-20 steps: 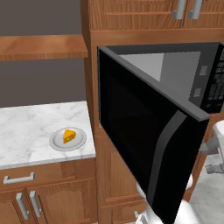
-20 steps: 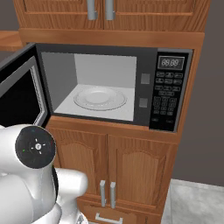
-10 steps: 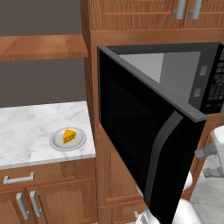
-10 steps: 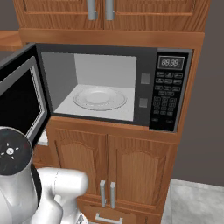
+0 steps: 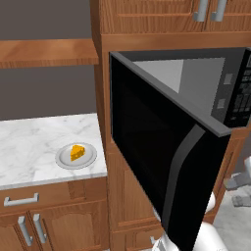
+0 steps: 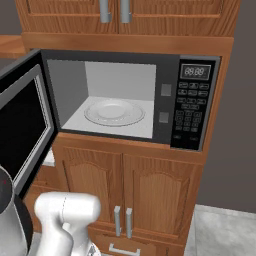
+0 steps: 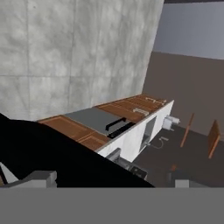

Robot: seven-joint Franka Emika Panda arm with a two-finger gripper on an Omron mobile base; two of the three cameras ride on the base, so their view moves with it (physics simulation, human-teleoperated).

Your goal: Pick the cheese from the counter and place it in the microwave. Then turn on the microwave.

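The cheese lay on a grey plate on the tabletop in the lower left of the left base view, left of the open microwave, while the empty claw, fingers spread wide, faced away toward the far room.

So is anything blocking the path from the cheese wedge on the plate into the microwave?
The black microwave's dark glass door is open but swings out between the orange cheese wedge and the cavity, so the path must go around its edge.
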